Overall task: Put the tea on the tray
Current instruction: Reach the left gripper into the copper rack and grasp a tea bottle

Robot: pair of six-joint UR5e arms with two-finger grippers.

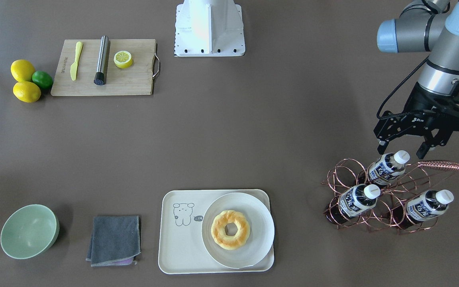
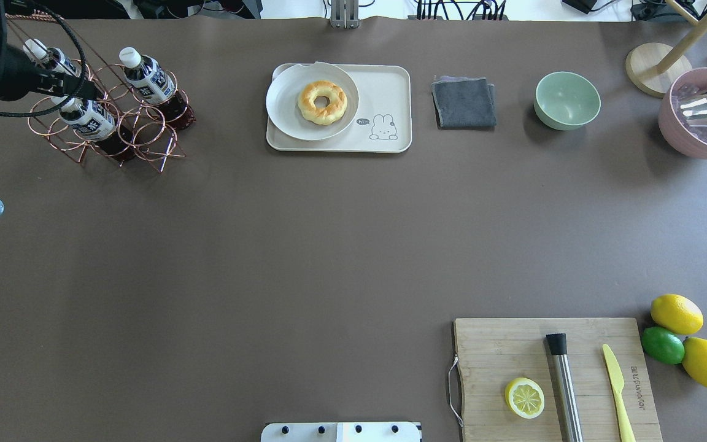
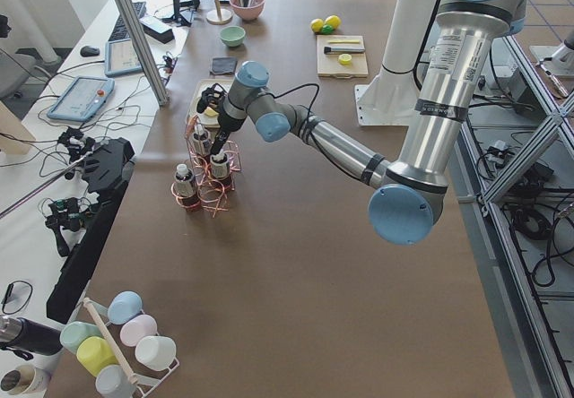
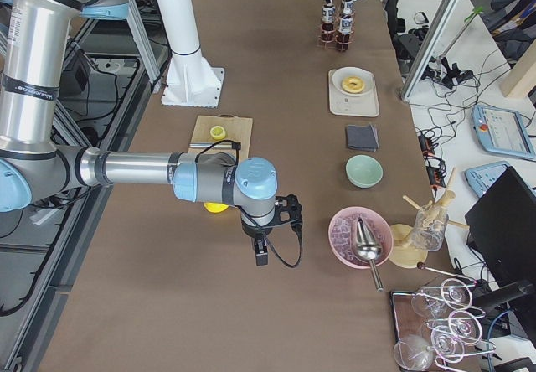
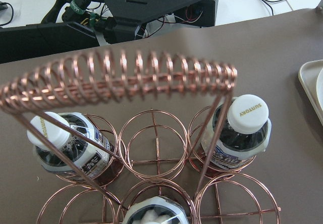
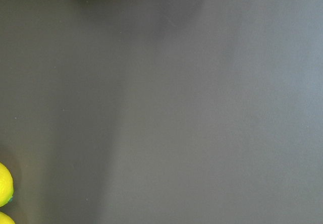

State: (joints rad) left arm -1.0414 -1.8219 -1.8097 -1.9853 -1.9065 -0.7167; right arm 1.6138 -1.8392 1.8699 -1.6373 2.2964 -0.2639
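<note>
Three tea bottles stand upright in a copper wire rack (image 1: 440, 165). My left gripper (image 1: 401, 150) is open, its fingers on either side of and just above the white cap of the bottle nearest the robot (image 1: 387, 167), not touching it. The other two bottles (image 1: 357, 199) (image 1: 428, 205) stand behind it. In the left wrist view that bottle's cap (image 5: 151, 216) is at the bottom edge, and no fingers show. The cream tray (image 1: 181, 243) lies near the rack. My right gripper (image 4: 261, 250) hangs over bare table; it is open.
A white plate (image 1: 261, 223) with a donut (image 1: 230, 230) covers the tray's rack-side half. A grey cloth (image 1: 114, 239) and green bowl (image 1: 28, 231) lie beyond the tray. A cutting board (image 1: 134, 79) with knife and lemon half, lemons (image 1: 22, 69) and a pink bowl (image 2: 691, 141) are elsewhere.
</note>
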